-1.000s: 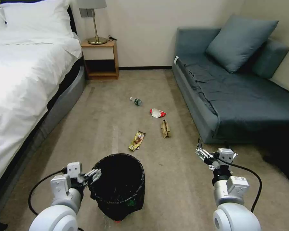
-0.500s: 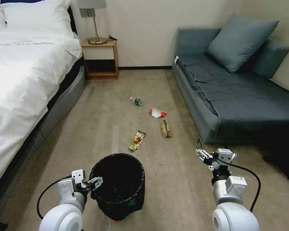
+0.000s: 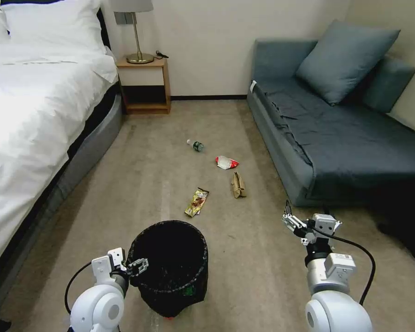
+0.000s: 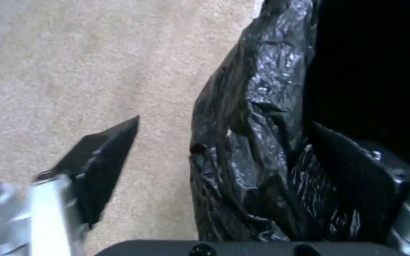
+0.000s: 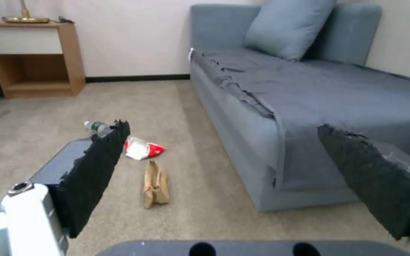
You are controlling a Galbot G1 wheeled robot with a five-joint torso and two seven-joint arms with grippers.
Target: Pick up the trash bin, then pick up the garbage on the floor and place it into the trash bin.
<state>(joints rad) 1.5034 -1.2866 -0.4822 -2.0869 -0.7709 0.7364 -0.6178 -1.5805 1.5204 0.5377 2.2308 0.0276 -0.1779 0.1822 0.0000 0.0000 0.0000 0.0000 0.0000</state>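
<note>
my left pincer (image 4: 224, 170) stood wide apart, straddling the bag-lined rim of the round black trash bin (image 3: 170, 267); my right pincer (image 5: 243, 177) hung spread and empty.

From my left wrist, the trash bin (image 4: 262, 142) runs off the frame, its inside plain black, and one finger (image 4: 352, 170) of my left pincer (image 3: 137, 265) is perhaps tucked inside the liner; I can't tell. From my right wrist, my own finger (image 5: 96, 170) covers part of the bottle (image 5: 96, 126). The bottle's label is too small to read from my head.
</note>
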